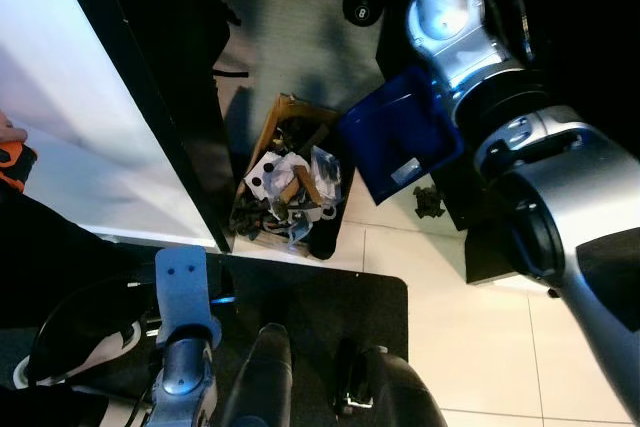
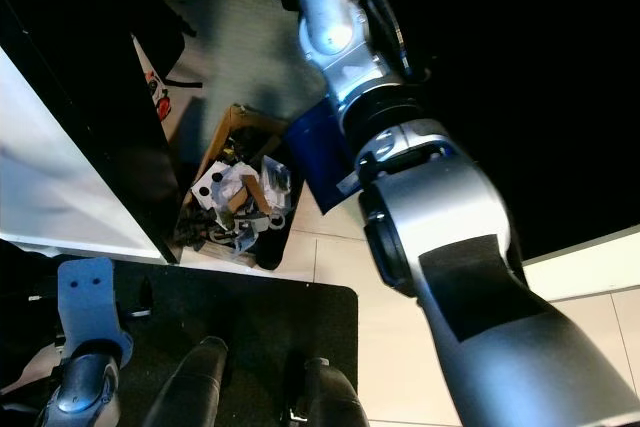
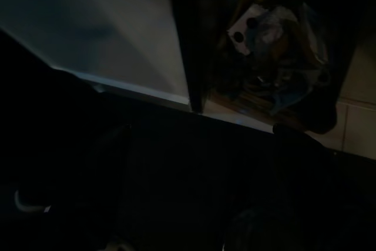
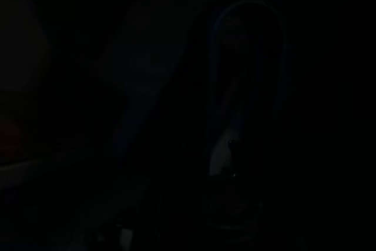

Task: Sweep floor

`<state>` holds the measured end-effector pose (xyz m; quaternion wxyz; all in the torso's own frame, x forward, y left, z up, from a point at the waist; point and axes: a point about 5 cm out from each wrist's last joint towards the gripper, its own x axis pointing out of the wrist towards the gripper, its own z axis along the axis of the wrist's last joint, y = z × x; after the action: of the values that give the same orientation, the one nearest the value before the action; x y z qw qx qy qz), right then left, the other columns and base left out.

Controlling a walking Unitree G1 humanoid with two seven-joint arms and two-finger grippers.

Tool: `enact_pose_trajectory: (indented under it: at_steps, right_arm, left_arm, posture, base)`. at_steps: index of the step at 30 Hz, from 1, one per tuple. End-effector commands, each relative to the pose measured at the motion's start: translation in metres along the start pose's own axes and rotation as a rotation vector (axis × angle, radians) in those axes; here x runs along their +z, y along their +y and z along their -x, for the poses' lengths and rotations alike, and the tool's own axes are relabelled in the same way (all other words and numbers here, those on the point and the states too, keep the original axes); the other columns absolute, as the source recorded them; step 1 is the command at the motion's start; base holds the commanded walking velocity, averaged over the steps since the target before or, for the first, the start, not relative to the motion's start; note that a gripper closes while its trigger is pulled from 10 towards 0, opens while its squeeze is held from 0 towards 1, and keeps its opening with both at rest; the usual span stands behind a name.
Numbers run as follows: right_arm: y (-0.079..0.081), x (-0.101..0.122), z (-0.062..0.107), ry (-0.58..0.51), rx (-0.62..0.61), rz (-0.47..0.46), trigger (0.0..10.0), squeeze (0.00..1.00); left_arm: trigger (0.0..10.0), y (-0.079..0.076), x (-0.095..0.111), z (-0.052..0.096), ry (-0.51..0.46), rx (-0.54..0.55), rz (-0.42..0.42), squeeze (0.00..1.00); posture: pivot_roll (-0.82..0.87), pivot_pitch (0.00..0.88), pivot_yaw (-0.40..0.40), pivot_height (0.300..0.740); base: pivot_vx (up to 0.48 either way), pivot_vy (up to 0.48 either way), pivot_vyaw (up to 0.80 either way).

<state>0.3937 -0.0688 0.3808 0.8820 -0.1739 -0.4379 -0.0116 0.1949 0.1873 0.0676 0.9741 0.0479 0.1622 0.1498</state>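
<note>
Right arm's fingers hidden; cannot tell if spread or pinching. Blue rigid plastic dustpan [image 1: 402, 137] hangs at the silver right arm [image 2: 440, 217], beside an open cardboard box of mixed clutter [image 1: 290, 187] on tiled floor [image 1: 480, 337]. Likely light, stiff; grip by handle. Left gripper: cannot tell.

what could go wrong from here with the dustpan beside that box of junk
1. The blue dustpan hangs tilted beside the open cardboard box, partly off its edge; anything tipped out now may land on the tiled floor instead.
2. The box is already heaped with scraps, so more could spill over.
3. A small dark bit of debris lies on the tile under the right arm and may get missed.
</note>
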Motion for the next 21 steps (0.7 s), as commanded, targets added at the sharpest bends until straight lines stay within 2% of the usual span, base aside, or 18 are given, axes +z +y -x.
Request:
enact_pose_trajectory:
  at_steps: [1, 2, 5, 6, 7, 8, 9, 10, 12, 13, 14, 15, 17, 18, 21]
  right_arm:
    - [-0.007, 0.0, -0.001, -0.031, 0.002, 0.031, 10.0, 0.0]
    - [-0.022, -0.009, 0.003, -0.014, -0.017, 0.05, 10.0, 0.0]
    - [-0.027, -0.012, 0.004, -0.007, -0.023, 0.059, 10.0, 0.0]
    - [-0.034, -0.018, 0.007, 0.011, -0.038, 0.058, 10.0, 0.0]
    - [-0.042, -0.027, 0.012, 0.056, -0.056, 0.048, 10.0, 0.0]
    - [-0.042, -0.027, 0.012, 0.056, -0.056, 0.048, 10.0, 0.0]
    - [-0.051, -0.041, 0.02, 0.132, -0.074, 0.01, 10.0, 0.0]
    - [-0.051, -0.041, 0.02, 0.132, -0.074, 0.01, 10.0, 0.0]
    - [-0.066, -0.069, 0.04, 0.287, -0.124, -0.074, 10.0, 0.0]
    - [-0.066, -0.069, 0.04, 0.287, -0.124, -0.074, 10.0, 0.0]
    - [-0.078, -0.09, 0.063, 0.363, -0.168, -0.064, 10.0, 0.0]
    - [-0.078, -0.09, 0.063, 0.363, -0.168, -0.064, 10.0, 0.0]
    - [-0.086, -0.103, 0.08, 0.423, -0.213, -0.084, 10.0, 0.0]
    - [-0.086, -0.103, 0.08, 0.423, -0.213, -0.084, 10.0, 0.0]
    - [-0.095, -0.114, 0.096, 0.471, -0.269, -0.113, 10.0, 0.0]
  left_arm:
    - [10.0, -0.006, -0.011, 0.004, 0.052, -0.02, -0.002, 0.0]
    - [10.0, -0.009, -0.01, -0.001, 0.048, -0.048, -0.019, 0.0]
    - [10.0, -0.01, -0.01, -0.003, 0.047, -0.057, -0.026, 0.0]
    - [10.0, -0.011, -0.009, -0.006, 0.047, -0.073, -0.04, 0.0]
    - [10.0, -0.012, -0.009, -0.009, 0.052, -0.097, -0.054, 0.0]
    - [10.0, -0.012, -0.009, -0.009, 0.052, -0.097, -0.054, 0.0]
    - [10.0, -0.014, -0.01, -0.013, 0.062, -0.139, -0.063, 0.0]
    - [10.0, -0.014, -0.01, -0.013, 0.062, -0.139, -0.063, 0.0]
    - [10.0, -0.019, -0.008, -0.018, 0.068, -0.228, -0.097, 0.0]
    - [10.0, -0.019, -0.008, -0.018, 0.068, -0.228, -0.097, 0.0]
    - [10.0, -0.023, -0.005, -0.024, 0.059, -0.268, -0.111, 0.0]
    - [10.0, -0.023, -0.005, -0.024, 0.059, -0.268, -0.111, 0.0]
    - [10.0, -0.024, -0.003, -0.029, 0.055, -0.276, -0.117, 0.0]
    - [10.0, -0.024, -0.003, -0.029, 0.055, -0.276, -0.117, 0.0]
    - [10.0, -0.027, 0.0, -0.034, 0.05, -0.296, -0.126, 0.0]
  posture:
    - [0.36, 0.211, -0.157, 0.74]
    - [0.33, 0.2, -0.138, 0.74]
    - [0.33, 0.2, -0.138, 0.74]
    - [0.32, 0.195, -0.131, 0.74]
    - [0.3, 0.188, -0.118, 0.74]
    - [0.3, 0.188, -0.118, 0.74]
    - [0.28, 0.18, -0.105, 0.74]
    - [0.28, 0.18, -0.105, 0.74]
    - [0.26, 0.173, -0.088, 0.74]
    - [0.26, 0.173, -0.088, 0.74]
    - [0.25, 0.169, -0.075, 0.74]
    - [0.25, 0.169, -0.075, 0.74]
    - [0.22, 0.16, -0.053, 0.74]
    - [0.22, 0.16, -0.053, 0.74]
    - [0.21, 0.157, -0.04, 0.74]
  base:
    - [0.0, 0.0, 0.0]
    - [0.0, 0.0, 0.0]
    - [0.0, 0.0, 0.0]
    - [0.0, 0.0, 0.0]
    - [0.0, 0.0, 0.0]
    - [0.0, 0.0, 0.0]
    - [0.0, 0.0, 0.0]
    - [0.0, 0.0, 0.0]
    - [0.0, 0.0, 0.0]
    - [0.0, 0.0, 0.0]
    - [0.0, 0.0, 0.0]
    - [0.0, 0.0, 0.0]
    - [0.0, 0.0, 0.0]
    - [0.0, 0.0, 0.0]
    - [0.0, 0.0, 0.0]
